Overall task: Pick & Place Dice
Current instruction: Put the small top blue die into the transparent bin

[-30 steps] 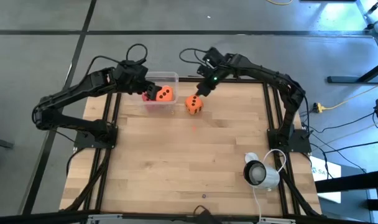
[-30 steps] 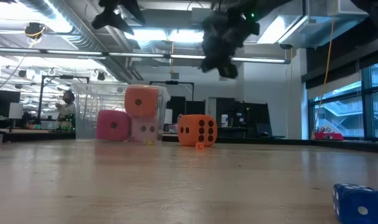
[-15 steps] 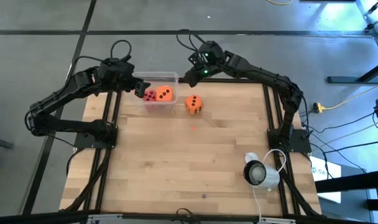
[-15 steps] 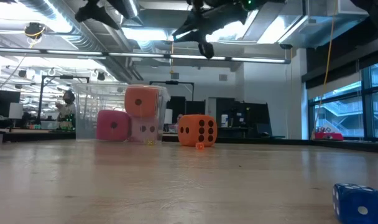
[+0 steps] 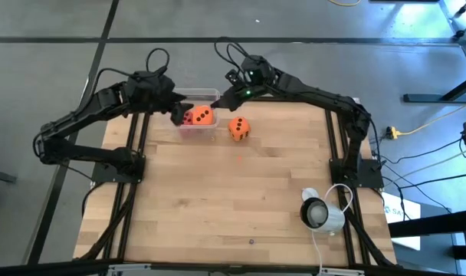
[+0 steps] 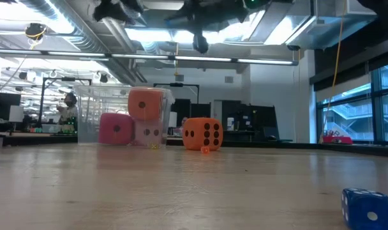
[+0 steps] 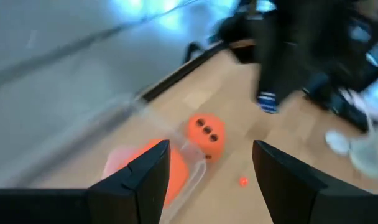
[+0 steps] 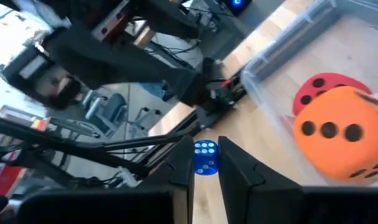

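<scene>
A clear container stands at the table's far edge. In it an orange die rests on top of a red die and a pale pink die. A second orange die sits on the table just right of it. My left gripper hangs open, high over the container's left edge, with nothing between its fingers. My right gripper is high over the container's far right corner, fingers nearly together. A small blue die shows in their narrow gap. My right gripper's fingertips stand on either side of the small blue die in the right wrist view. They hold it. My left gripper touches nothing.
A small blue die lies near the table's near edge. A white round device with a cable sits at the near right. A tiny orange bit lies on the wood near the loose orange die. Bare wood fills the middle.
My right gripper has risen from just above the loose orange die and gone toward the far left, tipping up toward level. My left gripper has drawn back a little from over the container toward the table's left edge and rolled. The dice on the table and in the container have kept still.
</scene>
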Robot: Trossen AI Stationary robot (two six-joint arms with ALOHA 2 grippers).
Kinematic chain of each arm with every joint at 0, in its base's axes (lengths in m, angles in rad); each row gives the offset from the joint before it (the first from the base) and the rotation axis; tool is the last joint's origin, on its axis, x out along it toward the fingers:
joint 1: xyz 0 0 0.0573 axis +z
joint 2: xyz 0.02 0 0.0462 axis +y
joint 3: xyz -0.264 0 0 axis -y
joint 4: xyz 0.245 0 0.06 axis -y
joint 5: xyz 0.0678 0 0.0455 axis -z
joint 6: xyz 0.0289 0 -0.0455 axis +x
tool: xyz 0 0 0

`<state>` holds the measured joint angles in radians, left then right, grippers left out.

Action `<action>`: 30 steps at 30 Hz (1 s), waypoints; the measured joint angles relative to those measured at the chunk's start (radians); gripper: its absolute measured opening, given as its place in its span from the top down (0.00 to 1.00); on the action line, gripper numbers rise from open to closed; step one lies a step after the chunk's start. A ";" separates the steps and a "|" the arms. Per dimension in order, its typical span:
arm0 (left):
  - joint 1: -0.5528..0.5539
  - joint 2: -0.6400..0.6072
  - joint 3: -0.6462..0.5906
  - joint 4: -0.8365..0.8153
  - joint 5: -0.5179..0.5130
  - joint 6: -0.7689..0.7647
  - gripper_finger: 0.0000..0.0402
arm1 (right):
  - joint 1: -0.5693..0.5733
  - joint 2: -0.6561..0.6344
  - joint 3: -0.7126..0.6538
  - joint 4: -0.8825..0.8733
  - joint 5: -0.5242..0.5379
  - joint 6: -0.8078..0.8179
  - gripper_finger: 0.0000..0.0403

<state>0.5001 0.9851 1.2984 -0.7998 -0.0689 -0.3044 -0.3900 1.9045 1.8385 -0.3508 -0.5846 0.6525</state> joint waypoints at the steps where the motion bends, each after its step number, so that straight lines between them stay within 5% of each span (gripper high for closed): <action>1: -0.014 -0.001 0.000 0.019 0.009 0.074 0.45 | 0.001 -0.006 0.000 -0.001 -0.005 0.005 0.89; 6: -0.073 -0.009 0.000 0.029 0.010 0.315 0.45 | 0.007 -0.038 0.000 0.005 -0.033 0.041 0.89; 18: -0.241 0.022 0.000 0.332 0.018 0.554 0.39 | 0.038 -0.093 0.000 0.042 -0.060 0.090 0.89; 30: -0.371 0.075 0.000 0.366 -0.158 0.761 0.36 | 0.083 -0.100 0.000 0.136 -0.124 0.171 0.89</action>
<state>0.1287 1.0601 1.2987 -0.4334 -0.2270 0.4568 -0.3069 1.8042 1.8385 -0.2153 -0.7086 0.8230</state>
